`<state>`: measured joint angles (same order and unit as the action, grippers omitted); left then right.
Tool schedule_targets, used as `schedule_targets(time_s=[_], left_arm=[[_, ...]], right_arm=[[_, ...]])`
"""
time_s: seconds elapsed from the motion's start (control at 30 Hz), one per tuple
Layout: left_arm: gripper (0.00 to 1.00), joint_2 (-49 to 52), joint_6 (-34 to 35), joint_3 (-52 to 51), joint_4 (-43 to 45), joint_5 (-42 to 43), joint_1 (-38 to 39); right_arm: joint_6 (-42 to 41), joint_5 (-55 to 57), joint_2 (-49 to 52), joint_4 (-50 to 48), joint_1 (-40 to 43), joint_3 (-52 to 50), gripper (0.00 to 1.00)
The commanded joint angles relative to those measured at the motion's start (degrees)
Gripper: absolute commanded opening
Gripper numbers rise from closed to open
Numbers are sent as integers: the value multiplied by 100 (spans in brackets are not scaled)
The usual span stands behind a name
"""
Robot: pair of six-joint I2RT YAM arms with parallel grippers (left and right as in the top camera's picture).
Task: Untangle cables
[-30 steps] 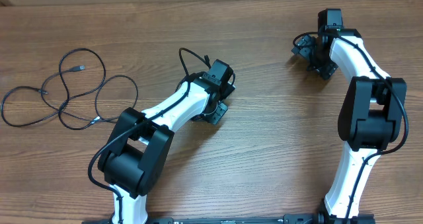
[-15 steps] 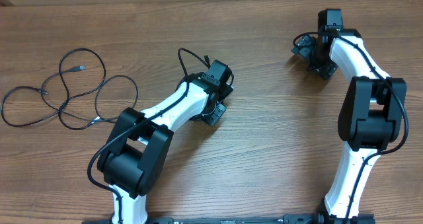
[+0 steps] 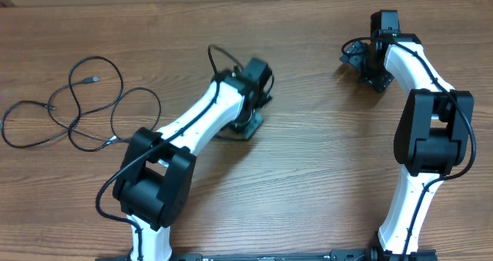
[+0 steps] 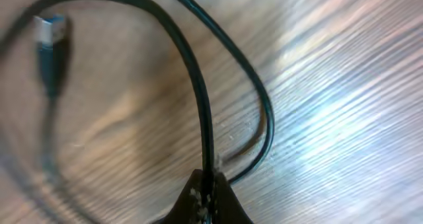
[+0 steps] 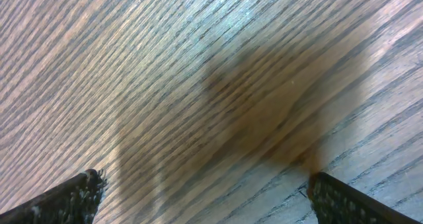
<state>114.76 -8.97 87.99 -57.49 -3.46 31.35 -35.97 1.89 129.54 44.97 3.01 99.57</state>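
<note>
Loose cables (image 3: 75,121): thin black cords are laid in overlapping loops on the far left of the table (image 3: 308,176). One small plug end is seen near the top of the bunch. They lie well apart from both grippers.
Left arm (image 3: 192,126): it is stretched from the near edge diagonally toward the middle of the table, with the wrist turned down.
Left gripper (image 3: 250,124): it is held low over the wood at the table's centre. In the wrist view (image 4: 206,199) the jaws are pressed together on a thin cord, with no gap seen between them.
Pinched cable (image 4: 201,112): it is clamped at the fingertips and runs away across the wood. It then bends left past a blurred blue-tipped plug (image 4: 51,31) lying on the table. A second strand is curved out to the right and back in toward the fingertips.
Right gripper (image 3: 360,61): it is positioned at the far right of the table, close to the surface. In the wrist view (image 5: 205,197) the fingertips (image 5: 82,191) are spread wide. Only bare wood grain and a shadow are seen between them, and nothing is gripped.
Right arm (image 3: 420,138): it is raised from the near right edge and folded forward toward the far side.
</note>
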Motion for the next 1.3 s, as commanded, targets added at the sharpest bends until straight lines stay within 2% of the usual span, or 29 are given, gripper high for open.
schedule_targets(time_s=[0.0, 0.13, 0.27, 0.33, 0.47, 0.5, 0.6, 0.8, 0.87, 0.9, 0.97, 1.1, 1.2, 1.27], left_arm=[[4, -321, 111, 1156, -612, 39, -33], [4, -326, 223, 2430, -1565, 42, -76], [4, -326, 861, 3432, -2076, 59, -262], [4, -326, 1193, 3928, -2168, 83, -431], [4, -326, 1235, 4310, -1974, 181, -704], [9, -326, 1163, 4310, -1934, -55, -737], [10, -302, 852, 4299, -1954, -909, -734], [9, -256, 723, 3993, -2120, 205, -734], [13, -256, 726, 3775, -2009, 181, -734], [22, -256, 728, 3657, -1971, 164, -734], [29, -251, 752, 3405, -1895, 120, -741], [42, -245, 1882, 2645, -1692, -955, -752], [42, -238, 2341, 2212, -1458, -1187, -837], [42, -236, 2448, 1753, -964, -1200, -1003]], right_arm=[[-28, -35, 186, -101, 24, -109, 100], [-26, -44, 186, -317, 24, -109, 100], [-26, -44, 186, -317, 24, -109, 100], [-26, -44, 186, -317, 24, -109, 100], [-26, -44, 186, -317, 24, -109, 100], [-26, -44, 186, -317, 24, -109, 100], [-26, -44, 186, -317, 24, -109, 100], [-26, -44, 186, -317, 24, -109, 100], [-26, -44, 186, -317, 24, -109, 100], [-26, -44, 186, -317, 24, -109, 100], [-26, -44, 186, -317, 24, -109, 100], [-26, -44, 186, -317, 24, -109, 100], [-26, -44, 186, -317, 24, -109, 100], [-26, -44, 186, -317, 24, -109, 100]])
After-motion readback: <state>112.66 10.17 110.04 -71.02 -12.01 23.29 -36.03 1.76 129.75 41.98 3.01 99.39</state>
